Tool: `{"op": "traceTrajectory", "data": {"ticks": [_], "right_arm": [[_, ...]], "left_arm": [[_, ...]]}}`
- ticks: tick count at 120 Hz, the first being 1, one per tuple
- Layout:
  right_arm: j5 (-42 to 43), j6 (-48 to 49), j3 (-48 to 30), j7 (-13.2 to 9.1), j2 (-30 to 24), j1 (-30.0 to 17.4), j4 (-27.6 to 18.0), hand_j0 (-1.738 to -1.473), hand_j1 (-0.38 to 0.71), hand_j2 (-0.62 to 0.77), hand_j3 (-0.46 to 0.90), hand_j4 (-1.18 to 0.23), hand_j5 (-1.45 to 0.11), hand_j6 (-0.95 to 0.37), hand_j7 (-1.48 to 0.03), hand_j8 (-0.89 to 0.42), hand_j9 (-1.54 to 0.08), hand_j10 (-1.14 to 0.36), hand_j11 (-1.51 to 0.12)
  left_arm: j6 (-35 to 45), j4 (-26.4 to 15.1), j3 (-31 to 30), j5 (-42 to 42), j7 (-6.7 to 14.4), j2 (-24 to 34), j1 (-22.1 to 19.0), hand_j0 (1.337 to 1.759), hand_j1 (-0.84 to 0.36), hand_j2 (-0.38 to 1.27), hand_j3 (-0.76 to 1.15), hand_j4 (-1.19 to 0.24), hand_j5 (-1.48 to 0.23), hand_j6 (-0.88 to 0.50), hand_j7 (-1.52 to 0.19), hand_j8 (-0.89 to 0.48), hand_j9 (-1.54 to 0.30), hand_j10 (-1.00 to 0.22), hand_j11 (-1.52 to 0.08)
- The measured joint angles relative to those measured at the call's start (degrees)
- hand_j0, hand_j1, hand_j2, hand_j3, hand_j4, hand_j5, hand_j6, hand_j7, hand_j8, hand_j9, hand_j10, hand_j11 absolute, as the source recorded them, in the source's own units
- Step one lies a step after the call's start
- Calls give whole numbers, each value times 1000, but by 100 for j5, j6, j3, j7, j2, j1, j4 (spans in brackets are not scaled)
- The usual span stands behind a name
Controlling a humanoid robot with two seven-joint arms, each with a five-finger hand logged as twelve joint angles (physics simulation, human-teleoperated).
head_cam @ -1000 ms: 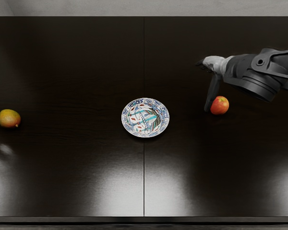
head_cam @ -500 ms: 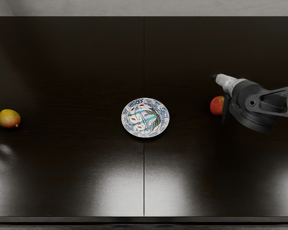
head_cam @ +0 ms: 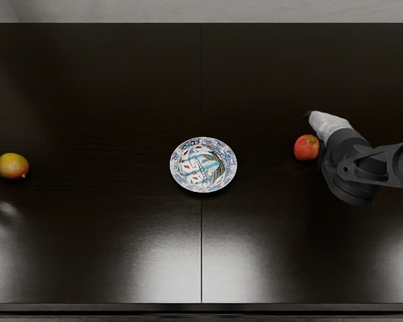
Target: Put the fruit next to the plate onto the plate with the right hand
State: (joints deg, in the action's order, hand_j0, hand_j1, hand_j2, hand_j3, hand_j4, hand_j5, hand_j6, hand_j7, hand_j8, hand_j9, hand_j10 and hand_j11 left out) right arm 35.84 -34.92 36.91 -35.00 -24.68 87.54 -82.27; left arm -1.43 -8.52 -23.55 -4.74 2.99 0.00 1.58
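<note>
None of the task is done: the red apple [head_cam: 307,147] lies on the worktop [head_cam: 121,235] right of centre, off the plate [head_cam: 175,164], my right hand [head_cam: 327,124] just beside it, grip I cannot tell.

I see a sharp but dim render: the dark glossy worktop [head_cam: 94,80] carries broad, soft glare patches along its near half.

One plate [head_cam: 203,164] in the middle, two fruits: one red apple [head_cam: 306,147] at right, one mango [head_cam: 13,165] at left. One arm [head_cam: 363,169] showing.
</note>
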Motion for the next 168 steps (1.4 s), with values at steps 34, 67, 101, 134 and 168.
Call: {"op": "traceTrajectory", "data": {"ticks": [34, 67, 101, 134, 168], "right_arm": [[15, -8, 27, 0, 370, -173, 471, -1658, -108, -39, 0, -203, -262, -204, -262, -203, -262, -203, -262], [25, -8, 78, 0, 576, -349, 816, -1658, -81, -43, 0, -225, -291, -226, -291, -226, -291, -225, -291], [26, -8, 87, 0, 588, -410, 898, -1658, -33, -51, 0, -265, -344, -266, -344, -266, -344, -265, -344], [26, -8, 76, 0, 596, -472, 974, -1658, 18, -60, 0, -308, -399, -309, -399, -308, -399, -308, -399], [15, -8, 71, 0, 732, -471, 998, -1658, 54, -66, 0, -338, -438, -339, -438, -338, -438, -338, -438]], "left_arm": [[2, 0, 4, 0, 0, 0, 0, 1658, 71, 46, 0, -232, -301, -232, -301, -232, -301, -232, -301], [1, 0, 7, 0, 0, 0, 0, 1658, 71, 46, 0, -232, -301, -232, -301, -232, -301, -232, -301], [1, 0, 8, 0, 0, 0, 0, 1658, 71, 46, 0, -232, -301, -232, -301, -232, -301, -232, -301], [1, 0, 7, 0, 0, 0, 0, 1658, 71, 46, 0, -232, -301, -232, -301, -232, -301, -232, -301], [0, 0, 6, 0, 0, 0, 0, 1658, 71, 46, 0, -232, -301, -232, -301, -232, -301, -232, -301]]}}
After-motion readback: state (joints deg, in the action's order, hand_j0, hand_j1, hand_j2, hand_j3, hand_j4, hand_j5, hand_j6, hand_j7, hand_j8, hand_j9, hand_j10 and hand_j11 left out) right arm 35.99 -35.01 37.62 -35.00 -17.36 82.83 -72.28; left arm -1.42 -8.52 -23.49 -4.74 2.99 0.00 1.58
